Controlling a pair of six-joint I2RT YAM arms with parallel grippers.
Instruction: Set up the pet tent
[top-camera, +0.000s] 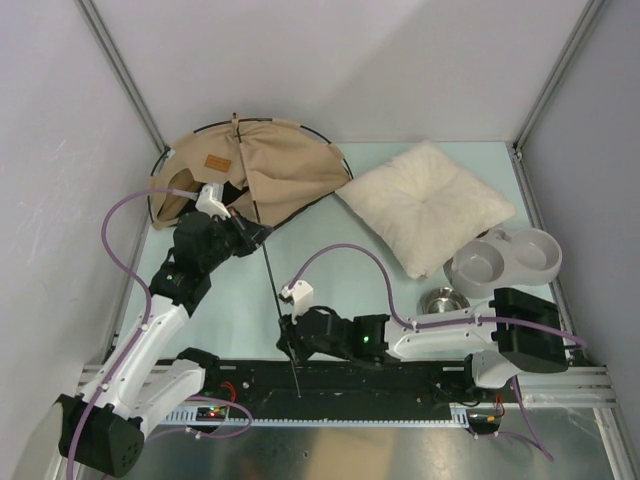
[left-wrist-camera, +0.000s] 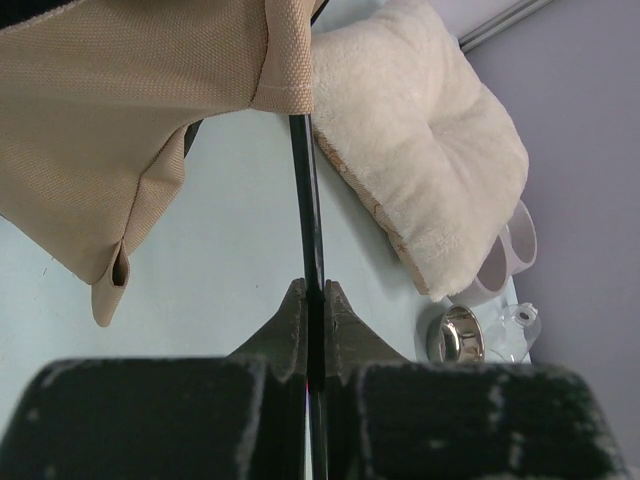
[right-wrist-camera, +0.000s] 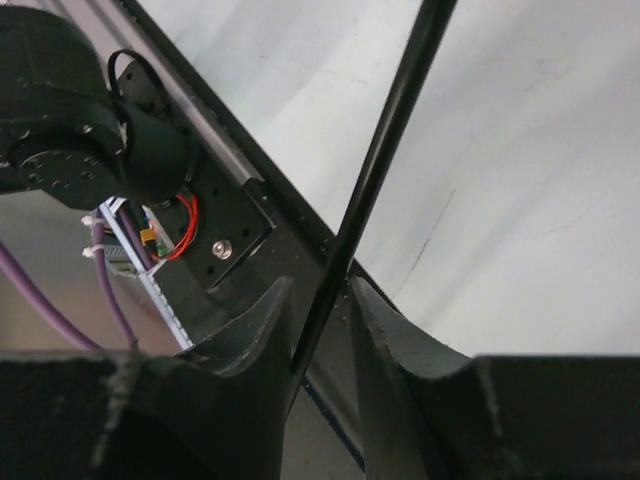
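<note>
Pet tent (top-camera: 270, 170) at far-left corner of table (top-camera: 240, 290), collapsed into tan fan shape, brown label up, curved hoop along far edge. Long black pole (top-camera: 280, 300) out of canvas, running straight back toward arm bases, near end past table edge over black rail. Left gripper (top-camera: 255, 232) at canvas hem, pinched tight on upper pole, no gap between fingers and rod. Right gripper (top-camera: 292, 345) at lower pole, jaws part-open astride it, slight daylight on one side, not clamped. Cream pillow (top-camera: 425, 205) right of tent, one corner just beside canvas. Grey double bowl (top-camera: 505, 260) and small steel bowl (top-camera: 442, 300) nearer right arm, apart from pole.
</note>
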